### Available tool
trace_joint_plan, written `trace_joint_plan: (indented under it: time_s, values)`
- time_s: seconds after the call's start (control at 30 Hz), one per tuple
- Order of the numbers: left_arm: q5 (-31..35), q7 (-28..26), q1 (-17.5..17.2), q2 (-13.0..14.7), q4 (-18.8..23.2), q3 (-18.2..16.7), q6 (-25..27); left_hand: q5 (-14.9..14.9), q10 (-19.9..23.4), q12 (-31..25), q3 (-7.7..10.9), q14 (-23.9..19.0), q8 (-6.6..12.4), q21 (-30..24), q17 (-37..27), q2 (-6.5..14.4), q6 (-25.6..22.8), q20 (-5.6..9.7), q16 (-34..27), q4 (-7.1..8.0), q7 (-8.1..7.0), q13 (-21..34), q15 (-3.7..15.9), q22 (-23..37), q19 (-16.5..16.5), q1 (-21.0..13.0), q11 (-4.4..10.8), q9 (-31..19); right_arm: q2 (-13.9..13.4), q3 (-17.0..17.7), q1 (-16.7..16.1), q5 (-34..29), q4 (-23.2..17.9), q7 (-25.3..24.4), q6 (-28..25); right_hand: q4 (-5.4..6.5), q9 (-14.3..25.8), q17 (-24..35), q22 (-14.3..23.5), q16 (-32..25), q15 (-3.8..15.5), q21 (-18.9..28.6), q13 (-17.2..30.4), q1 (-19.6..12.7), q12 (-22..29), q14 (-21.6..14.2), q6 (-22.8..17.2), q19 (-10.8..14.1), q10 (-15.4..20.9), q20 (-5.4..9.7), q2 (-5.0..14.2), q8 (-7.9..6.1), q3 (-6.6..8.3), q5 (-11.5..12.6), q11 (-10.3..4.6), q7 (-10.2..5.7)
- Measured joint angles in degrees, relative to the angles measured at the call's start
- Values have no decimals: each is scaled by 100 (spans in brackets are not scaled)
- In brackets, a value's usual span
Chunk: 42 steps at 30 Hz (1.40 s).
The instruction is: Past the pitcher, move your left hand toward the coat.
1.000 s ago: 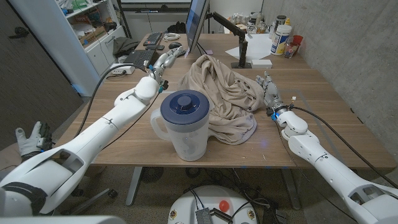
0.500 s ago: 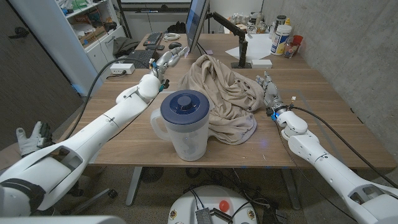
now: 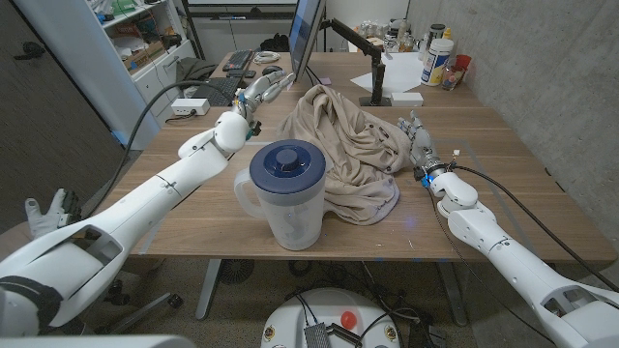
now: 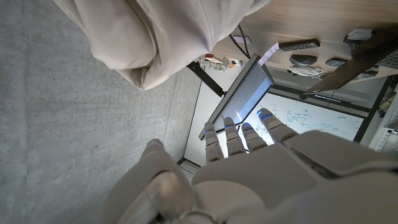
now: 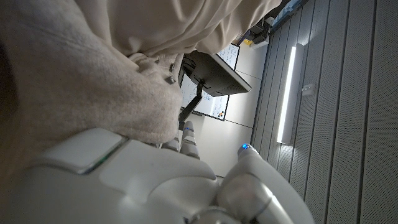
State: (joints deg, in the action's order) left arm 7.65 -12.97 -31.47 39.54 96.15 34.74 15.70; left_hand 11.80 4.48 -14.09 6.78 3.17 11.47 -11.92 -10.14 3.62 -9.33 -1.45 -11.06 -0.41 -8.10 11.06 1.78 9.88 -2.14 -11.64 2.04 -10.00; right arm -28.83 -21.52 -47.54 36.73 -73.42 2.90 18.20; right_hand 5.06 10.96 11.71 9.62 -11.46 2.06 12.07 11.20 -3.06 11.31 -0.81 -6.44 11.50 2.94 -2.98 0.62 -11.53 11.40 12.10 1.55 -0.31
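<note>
Left hand [image 3: 261,93] reaching past the pitcher [image 3: 286,193], just short of the coat [image 3: 348,150].

The pitcher is standing upright near the table's [image 3: 503,184] front edge with its blue lid [image 3: 286,162] on; its clear body is looking empty, though I cannot tell for sure. The coat is lying heaped behind it, touching the pitcher's right side and spreading toward the table's middle. The left hand is hanging beyond the pitcher at the coat's far left edge, fingers [image 4: 239,134] stretched out straight and close together, holding nothing. A strip of bare wood is showing between the left arm and the coat. The right hand [image 3: 418,145] is sitting against the coat's right edge; its fingers are open, not gripping the cloth. A monitor [image 3: 304,34] is standing behind the coat.
</note>
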Motion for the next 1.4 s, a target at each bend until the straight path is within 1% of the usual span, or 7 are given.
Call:
trace_joint_plan:
  time_s: [0.2, 0.3, 0.4, 0.77, 1.1, 1.37, 1.4]
  values:
    - [97, 54, -65, 98, 208, -79, 159, 29, 0, 0, 0, -31, 0, 0, -14, -23, 0, 0, 0, 0, 0, 0, 31, 0, 0, 23, 0, 0, 0, -3, 2, -6, 1, -2, -3, 0, 0, 0, 0, 0, 0, 0, 0, 0, 0, 0, 0, 0, 0, 0, 0, 0, 0, 0, 0, 0]
    - [139, 98, -89, 144, 313, -112, 253, 58, -23, 25, -41, -31, -115, 29, -15, -47, 311, -23, 0, -6, -13, 0, 31, 0, 23, 47, -23, 0, -1, -4, 3, -10, 2, -4, -3, 0, 0, 1, 0, 0, 0, 0, 0, 0, 0, 0, 0, 0, 0, 0, 0, 0, 0, 0, 0, 0]
    - [176, 130, -102, 186, 393, -136, 339, 72, -74, 45, -48, -9, -134, 48, -15, -53, 454, -23, 0, 0, -21, 0, 9, 0, 23, 53, -30, 0, -1, -5, 4, -11, 2, -7, -5, -24, 0, 1, 0, 0, 0, 0, 0, 0, 0, 0, 0, 0, 0, 0, 0, 0, -24, 0, 0, 0]
    - [371, 203, -80, 315, 531, -176, 509, 94, -74, 45, -47, 11, -134, 50, -14, -76, 431, -23, 0, 1, -43, 0, 28, 0, 23, 76, -30, 0, -3, -11, 9, -22, 2, -29, -19, -24, 0, 1, 0, 0, 0, -22, 0, 0, 0, 0, 0, 0, 0, 0, 0, 0, -24, 0, 0, 0]
    - [755, 436, 115, 457, 568, -6, 676, 94, -52, 45, -64, 10, -106, 50, -14, -98, 400, -22, 0, 18, -74, 0, 28, 0, 23, 98, -9, 0, -1, -18, 26, -39, 9, -72, -60, -24, 0, 2, 13, 0, 0, -22, 0, 0, 0, 0, 0, 0, 0, 0, 0, 0, -24, 0, 0, 0]
    - [960, 504, 213, 491, 458, 34, 527, 94, -21, 45, -87, -31, -106, 50, -14, -98, 367, -54, 0, -6, -40, 0, 31, 0, -8, 98, 22, 0, 8, -30, 42, -62, 11, -137, -112, -24, 0, 2, 13, 0, 0, -44, 0, 0, 0, 0, 0, 0, 1, 0, 0, 0, -24, 0, -1, 0]
    - [990, 510, 226, 491, 432, 42, 480, 94, -21, 45, -87, -31, -106, 50, -14, -98, 341, -51, 0, -6, -66, 0, 31, 0, -11, 98, 21, 0, 10, -32, 45, -66, 13, -144, -116, -24, 0, 2, 13, 0, 0, -45, 0, 0, 0, 0, 0, 0, 1, 0, 0, 0, -24, 0, -1, 0]
